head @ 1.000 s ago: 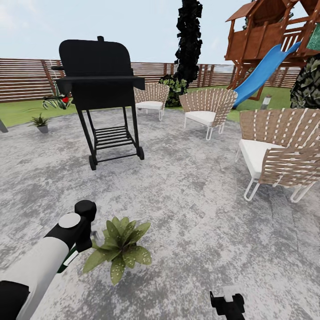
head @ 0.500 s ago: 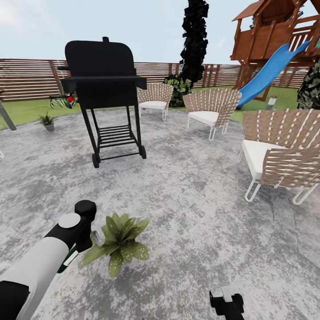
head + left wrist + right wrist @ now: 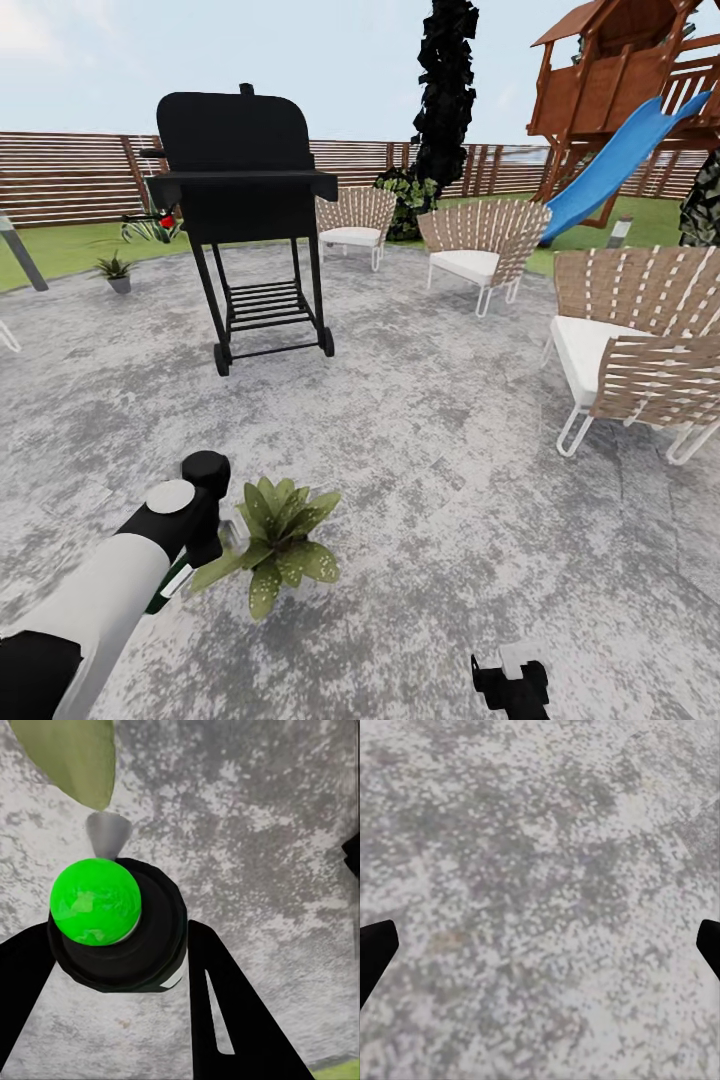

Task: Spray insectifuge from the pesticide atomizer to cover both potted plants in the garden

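My left gripper (image 3: 114,941) is shut on the pesticide atomizer (image 3: 94,904), a dark bottle whose round top shows bright green, with a grey nozzle cone pointing at a leaf. In the head view the left gripper (image 3: 212,528) sits right beside the broad-leaved potted plant (image 3: 277,543) on the stone patio, and a bit of the atomizer (image 3: 168,588) pokes out under the wrist. The second, spikier potted plant (image 3: 117,269) stands far off at the patio's left edge. My right gripper (image 3: 540,949) is open over bare stone, low at the head view's bottom edge (image 3: 512,685).
A black grill (image 3: 245,190) on wheels stands ahead. Woven chairs (image 3: 640,340) with white cushions ring the patio at right and back. Beyond are lawn, a brown slatted fence (image 3: 60,180) and a wooden playset with a blue slide (image 3: 610,165).
The whole head view has slid a little, so the camera moved. My left gripper still holds the atomizer beside the broad-leaved plant; the right gripper keeps its place.
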Robot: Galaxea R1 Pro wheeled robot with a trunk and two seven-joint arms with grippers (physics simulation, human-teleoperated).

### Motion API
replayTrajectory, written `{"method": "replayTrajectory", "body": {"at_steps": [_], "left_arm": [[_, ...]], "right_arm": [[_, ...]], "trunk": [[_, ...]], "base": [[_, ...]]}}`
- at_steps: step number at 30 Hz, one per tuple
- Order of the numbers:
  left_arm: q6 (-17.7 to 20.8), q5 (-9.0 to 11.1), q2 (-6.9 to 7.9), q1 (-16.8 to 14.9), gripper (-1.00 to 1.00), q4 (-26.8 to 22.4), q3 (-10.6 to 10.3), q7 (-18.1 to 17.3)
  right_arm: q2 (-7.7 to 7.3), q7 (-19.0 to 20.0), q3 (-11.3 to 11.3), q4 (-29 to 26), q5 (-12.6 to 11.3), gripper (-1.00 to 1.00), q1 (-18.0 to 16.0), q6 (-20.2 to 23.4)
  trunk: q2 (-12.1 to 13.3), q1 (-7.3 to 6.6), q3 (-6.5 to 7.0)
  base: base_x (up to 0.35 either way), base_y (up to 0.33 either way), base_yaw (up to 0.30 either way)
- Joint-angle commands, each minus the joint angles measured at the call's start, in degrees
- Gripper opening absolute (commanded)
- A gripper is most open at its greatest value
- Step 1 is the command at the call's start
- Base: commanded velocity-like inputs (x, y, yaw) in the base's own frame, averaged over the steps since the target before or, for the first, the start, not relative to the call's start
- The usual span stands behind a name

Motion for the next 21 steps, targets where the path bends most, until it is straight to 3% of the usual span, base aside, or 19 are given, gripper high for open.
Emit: {"method": "replayTrajectory", "body": {"at_steps": [1, 10, 16, 21], "left_arm": [[0.61, -0.32, -0.01, -0.04, -1.00, -0.06, -0.25, -0.52], [0.55, -0.31, 0.43, 0.18, -1.00, 0.32, -0.13, -0.52], [0.53, -0.56, 1.60, 0.15, -1.00, 0.28, 2.40, -0.52], [0.52, -0.76, 2.04, -0.39, -1.00, -0.10, 3.02, -0.52]], "right_arm": [[-0.02, -0.45, 0.47, 0.02, 0.03, 1.00, -0.03, -0.07], [-0.05, -0.45, 0.47, 0.04, 0.03, 1.00, -0.03, -0.07], [-0.07, -0.45, 0.47, 0.04, 0.03, 1.00, -0.03, -0.07], [-0.08, -0.45, 0.47, 0.04, 0.03, 1.00, -0.03, -0.07]], "trunk": [[-0.02, -0.01, -0.05], [-0.02, -0.01, -0.05], [-0.02, -0.01, -0.05], [-0.02, -0.01, -0.05]], "base": [[-0.083, -0.047, 0.000], [-0.141, -0.085, 0.000], [-0.002, -0.001, 0.000], [0.000, 0.000, 0.000]]}}
